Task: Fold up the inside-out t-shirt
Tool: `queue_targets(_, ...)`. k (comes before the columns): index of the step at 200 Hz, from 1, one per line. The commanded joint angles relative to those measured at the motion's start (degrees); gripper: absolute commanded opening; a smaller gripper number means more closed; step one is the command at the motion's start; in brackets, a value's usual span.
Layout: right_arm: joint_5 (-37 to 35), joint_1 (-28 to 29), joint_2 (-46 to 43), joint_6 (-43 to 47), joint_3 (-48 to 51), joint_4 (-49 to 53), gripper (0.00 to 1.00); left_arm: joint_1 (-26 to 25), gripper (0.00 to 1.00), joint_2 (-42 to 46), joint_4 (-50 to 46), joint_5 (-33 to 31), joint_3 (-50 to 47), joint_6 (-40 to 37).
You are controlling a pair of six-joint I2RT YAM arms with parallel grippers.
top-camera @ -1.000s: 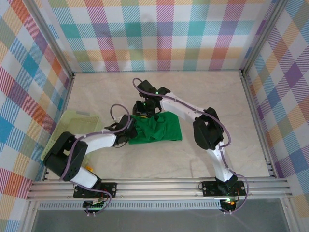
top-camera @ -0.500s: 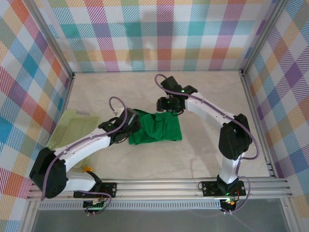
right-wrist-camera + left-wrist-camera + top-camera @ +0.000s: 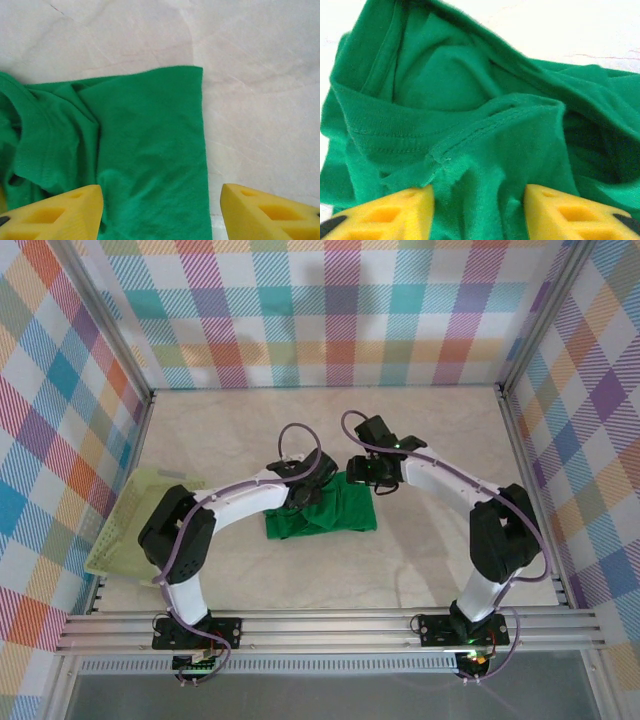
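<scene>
Two arms meet over the bright green soft cloth t-shirt (image 3: pixel 330 512), rumpled mid-table: right gripper (image 3: pixel 162 200) partly open and empty, left gripper (image 3: pixel 480 200) half-spread astride bunched fabric (whether it pinches is unclear).

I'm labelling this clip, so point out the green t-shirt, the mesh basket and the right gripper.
green t-shirt (image 3: pixel 330 515), top view, middle of the cloth
mesh basket (image 3: pixel 115 535), top view, bare mesh wall
right gripper (image 3: pixel 161 192), right wrist view, midway between fingertips
</scene>
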State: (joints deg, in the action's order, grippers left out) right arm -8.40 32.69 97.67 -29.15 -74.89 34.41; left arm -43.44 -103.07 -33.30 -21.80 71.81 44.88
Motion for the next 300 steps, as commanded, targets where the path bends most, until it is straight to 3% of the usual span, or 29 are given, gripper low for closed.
queue_targets(1, 2.9, -0.5, 1.0, 3.1, 0.7, -5.6, 0.65, -0.3, 0.35, -0.1, -1.4, -2.3, -0.2, 0.5)
queue_targets(42, 8.8, -1.9, 10.4, 4.0, -5.5, -7.8, 0.61, -0.3, 0.13, 5.4, 5.3, -2.6, -9.8, 2.3)
queue_targets(77, 8.2, -2.4, 16.2, 2.3, -8.1, -7.1, 0.53, -0.3, 0.11, 13.4, 9.1, -5.1, -19.9, 5.1)
queue_targets(116, 4.5, -5.5, 15.1, -4.2, -0.4, -6.1, 0.39, 0.3, 0.11, 15.6, 13.6, -4.3, -24.4, 5.9)
queue_targets(151, 4.4, -5.5, 8.1, -6.6, 12.0, -8.1, 0.35, 2.3, 0.11, 10.1, 19.1, 0.5, -20.5, 0.2)
queue_targets(198, 5.3, -4.4, -6.0, -11.6, 27.0, -7.3, 0.32, 4.6, 0.08, -2.8, 21.8, 7.3, -5.5, -10.8)
queue_targets(235, 4.6, -1.3, -16.1, -11.5, 27.7, -5.7, 0.35, 4.7, 0.06, -6.6, 19.0, 10.0, 2.2, -15.1)
queue_targets(266, 4.2, -1.3, -11.7, -4.7, 20.2, -9.9, 0.37, 5.0, 0.09, -0.1, 16.0, 5.7, -2.6, -16.9)
queue_targets(300, 6.3, -1.5, -1.8, -2.6, 12.8, -12.2, 0.36, 7.4, 0.11, 4.5, 16.8, 7.1, -8.8, -16.7)
